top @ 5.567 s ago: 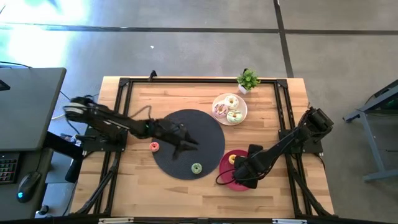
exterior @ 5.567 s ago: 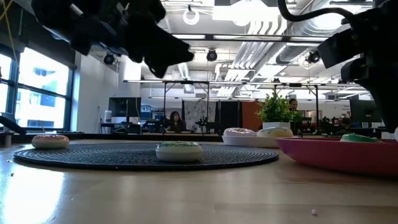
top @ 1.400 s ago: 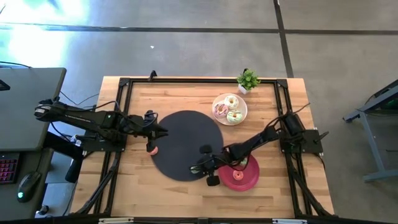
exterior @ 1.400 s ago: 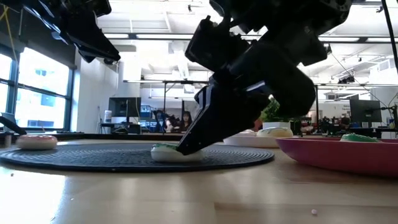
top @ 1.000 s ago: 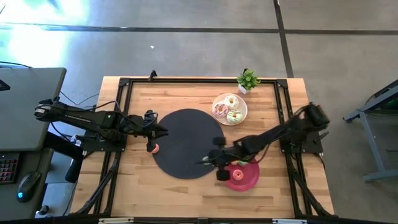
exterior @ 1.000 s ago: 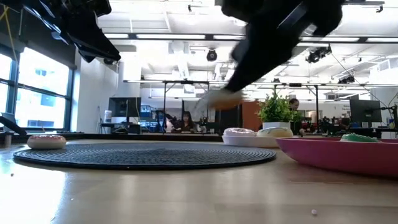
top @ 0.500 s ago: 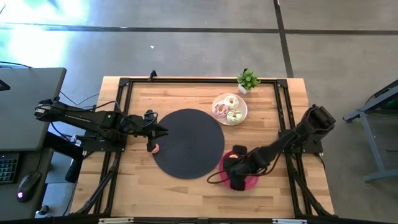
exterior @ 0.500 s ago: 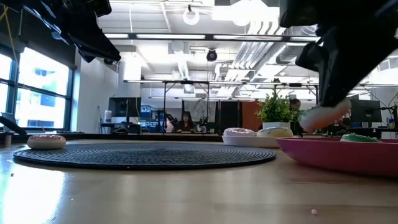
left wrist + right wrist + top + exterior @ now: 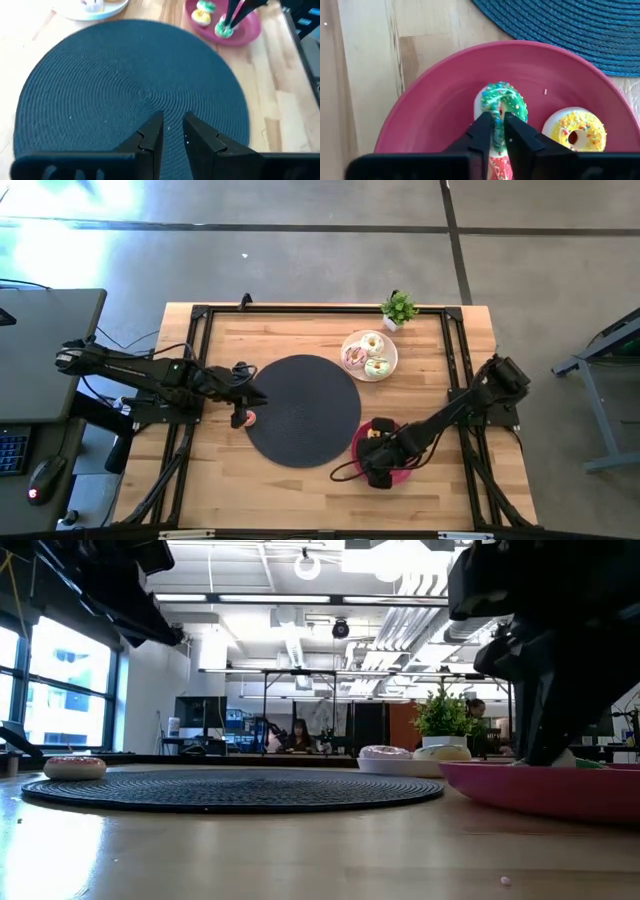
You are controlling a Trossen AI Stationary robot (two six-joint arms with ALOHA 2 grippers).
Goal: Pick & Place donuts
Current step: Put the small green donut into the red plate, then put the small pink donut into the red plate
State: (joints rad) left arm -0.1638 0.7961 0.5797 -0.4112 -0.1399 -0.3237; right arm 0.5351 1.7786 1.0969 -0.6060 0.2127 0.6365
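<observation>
Right gripper [image 9: 496, 131] down over the red plate [image 9: 358, 442] at lower centre-right of the high view, fingers pinched on the rim of a green donut [image 9: 500, 104] that lies in the plate. Beside it in the same plate, a yellow donut [image 9: 575, 130], apart from the green one. Same pair visible far off in the left wrist view, green [image 9: 223, 29] and yellow [image 9: 201, 17], with the right arm's fingers coming down onto the green one. Black round mat [image 9: 303, 411] at the middle of the table [image 9: 290, 330], bare of donuts but for a small pink one at its left edge. Left gripper [image 9: 240, 403] at the left edge of the mat, a little left of centre in the high view, fingers nearly together with a narrow gap and nothing between them, as seen in the left wrist view [image 9: 171, 134]. Small pink donut [image 9: 249, 417] just beside that gripper, on the mat's left edge; in the low view, at far left [image 9: 76, 767]. White plate [image 9: 354, 343] toward the upper right of the table with three larger donuts: pink-sprinkled [image 9: 354, 357], white [image 9: 372, 343] and pale green [image 9: 376, 366]. Small potted plant [image 9: 399, 308] just above that plate, near the table's back edge.
</observation>
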